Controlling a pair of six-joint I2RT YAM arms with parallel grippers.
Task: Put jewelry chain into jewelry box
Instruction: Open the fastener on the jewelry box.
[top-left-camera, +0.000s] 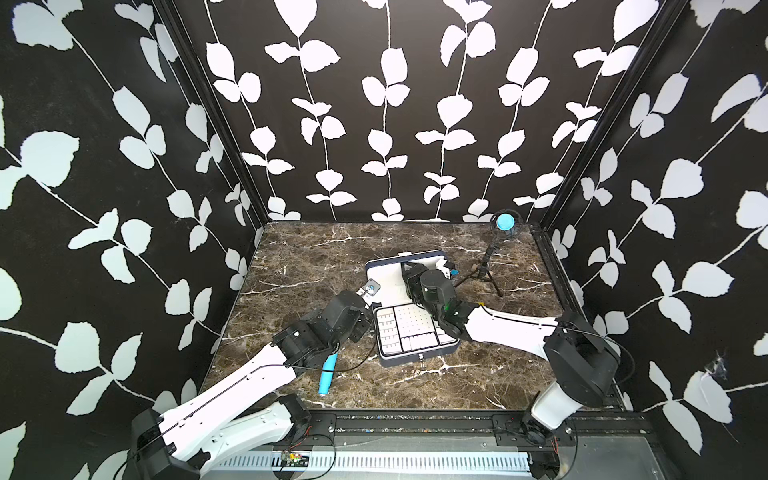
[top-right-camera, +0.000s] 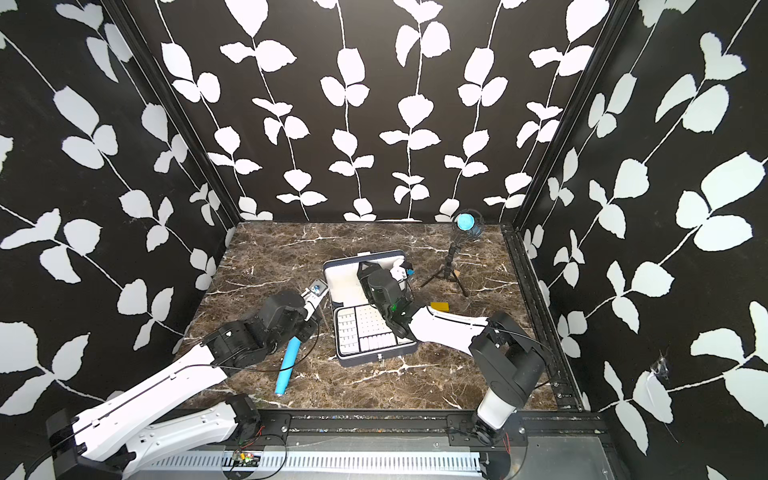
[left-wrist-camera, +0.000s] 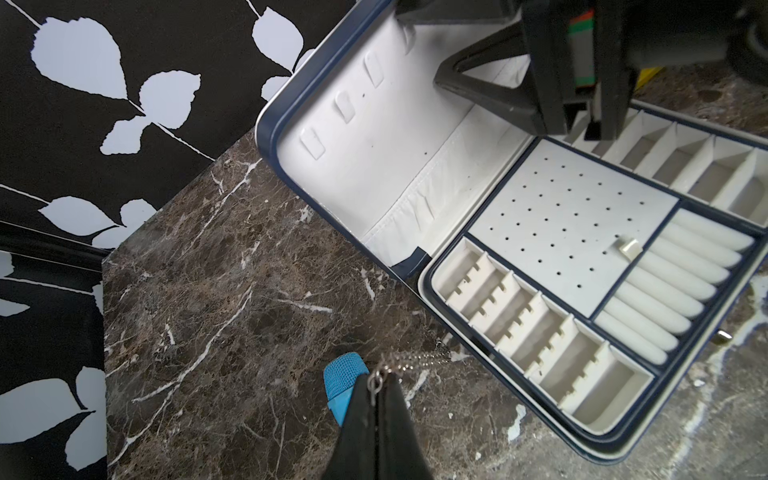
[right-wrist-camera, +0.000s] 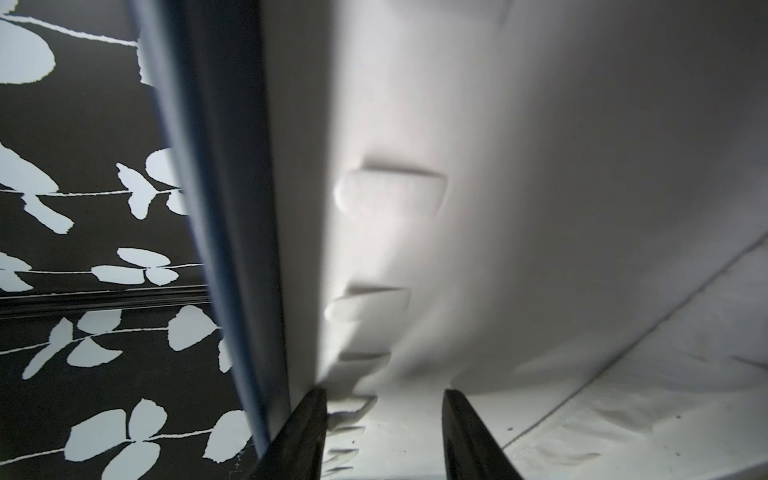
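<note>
The jewelry chain is being grasped by the left hand, with the jewelry box just beside it; the right hand is being held released.

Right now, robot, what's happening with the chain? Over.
Left jaws shut on jewelry chain, beside the open jewelry box. Right jaws open, inside the lid. Blue tube lies by left arm, clear of box.

1. You have nothing legible to go on: no text, label, brand, number or sign can be read in any view.
2. The jewelry box shows you only plain lining and shell.
3. The small circuit board, well in front of the jewelry box, is too small for you to read.
</note>
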